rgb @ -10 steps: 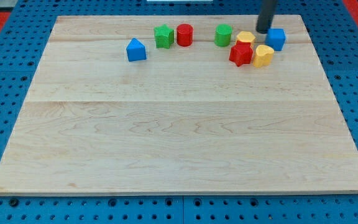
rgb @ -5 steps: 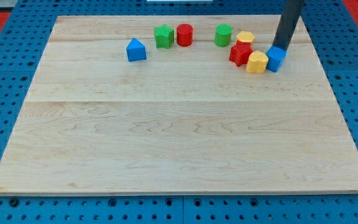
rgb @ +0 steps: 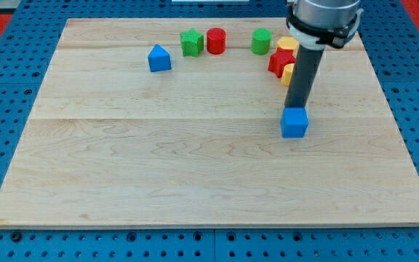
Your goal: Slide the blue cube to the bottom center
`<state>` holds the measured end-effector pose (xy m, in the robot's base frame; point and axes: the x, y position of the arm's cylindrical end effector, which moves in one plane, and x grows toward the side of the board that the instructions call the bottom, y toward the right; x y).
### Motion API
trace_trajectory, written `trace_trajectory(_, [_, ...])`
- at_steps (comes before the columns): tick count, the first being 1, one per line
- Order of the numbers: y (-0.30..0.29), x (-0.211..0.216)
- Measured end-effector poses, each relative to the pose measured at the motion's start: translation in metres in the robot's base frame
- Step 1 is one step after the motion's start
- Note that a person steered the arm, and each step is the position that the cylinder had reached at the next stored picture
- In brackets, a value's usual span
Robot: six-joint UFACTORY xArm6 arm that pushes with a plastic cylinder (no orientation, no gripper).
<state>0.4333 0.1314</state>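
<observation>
The blue cube (rgb: 294, 122) sits on the wooden board (rgb: 195, 167), right of centre, about mid-height in the view. My tip (rgb: 294, 108) rests right against the cube's top edge, on the side toward the view's top. The dark rod rises from there and hides part of a yellow block (rgb: 288, 73).
Near the view's top stand a blue triangular block (rgb: 158, 58), a green star-like block (rgb: 191, 42), a red cylinder (rgb: 216, 40), a green block (rgb: 261, 41), a red block (rgb: 278, 62) and another yellow block (rgb: 286, 45).
The blue cube has slid from the top right down and to the left, away from the red and yellow blocks. My tip followed behind it.
</observation>
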Motion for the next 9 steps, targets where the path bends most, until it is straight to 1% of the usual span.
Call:
trace_trajectory(2, [0.025,0.052])
trace_trajectory(3, [0.026,0.071])
trace_trajectory(4, [0.003,0.084])
trace_trajectory(5, [-0.011,0.087])
trace_trajectory(6, [-0.011,0.087])
trace_trajectory(8, [-0.039,0.079])
trace_trajectory(9, [-0.039,0.044])
